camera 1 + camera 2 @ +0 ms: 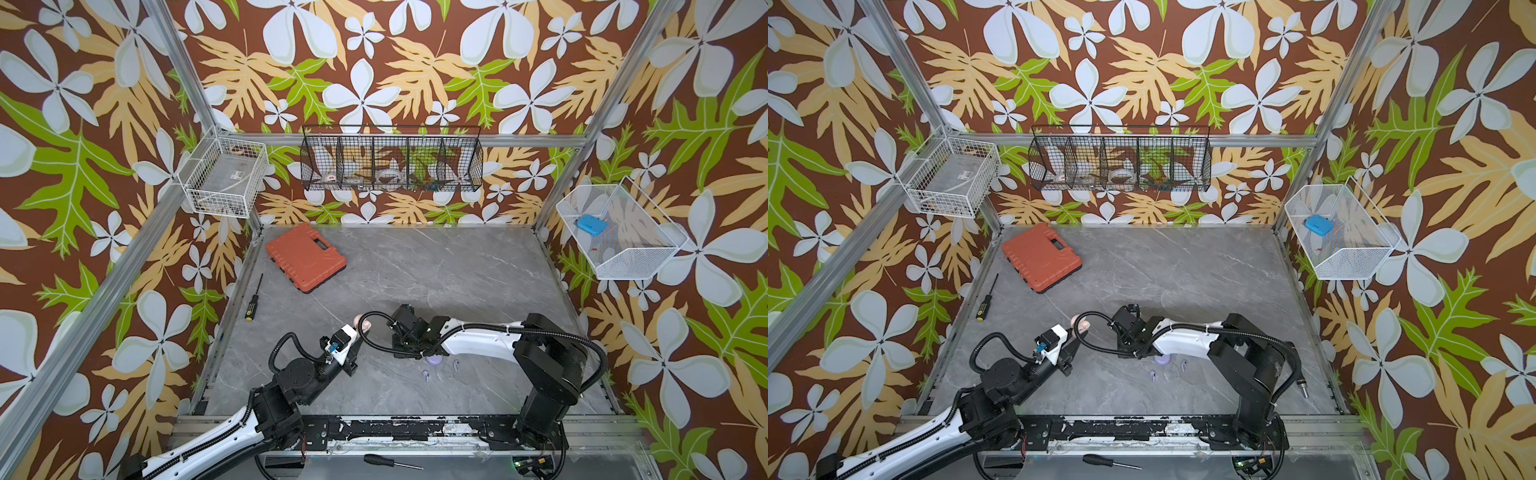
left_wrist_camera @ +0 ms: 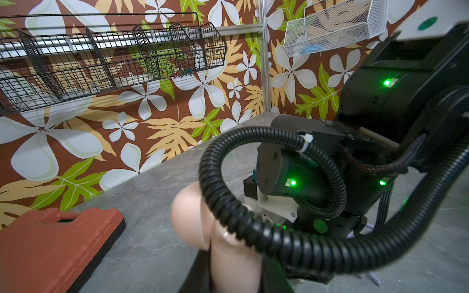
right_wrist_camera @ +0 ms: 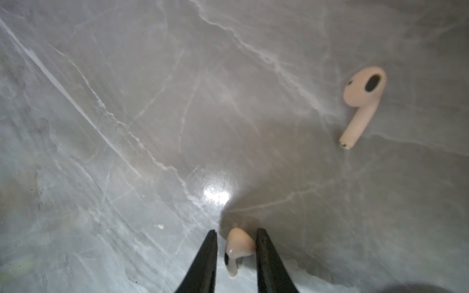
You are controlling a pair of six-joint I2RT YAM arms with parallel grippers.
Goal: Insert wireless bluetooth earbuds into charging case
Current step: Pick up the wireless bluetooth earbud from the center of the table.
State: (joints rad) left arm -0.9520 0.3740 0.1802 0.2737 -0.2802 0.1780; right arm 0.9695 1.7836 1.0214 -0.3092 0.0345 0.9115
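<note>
My left gripper is shut on the open pale pink charging case, held above the table; the case also shows in both top views. In the right wrist view my right gripper is low over the table, its jaws narrowly open on either side of a pale pink earbud. One finger touches it and a small gap shows at the other finger. A second pink earbud lies apart. Two lavender earbuds lie beside a lavender case, which the right arm partly hides.
A red tool case and a screwdriver lie at the back left of the table. Wire baskets hang on the walls. The right arm's black hose crosses just in front of the held case.
</note>
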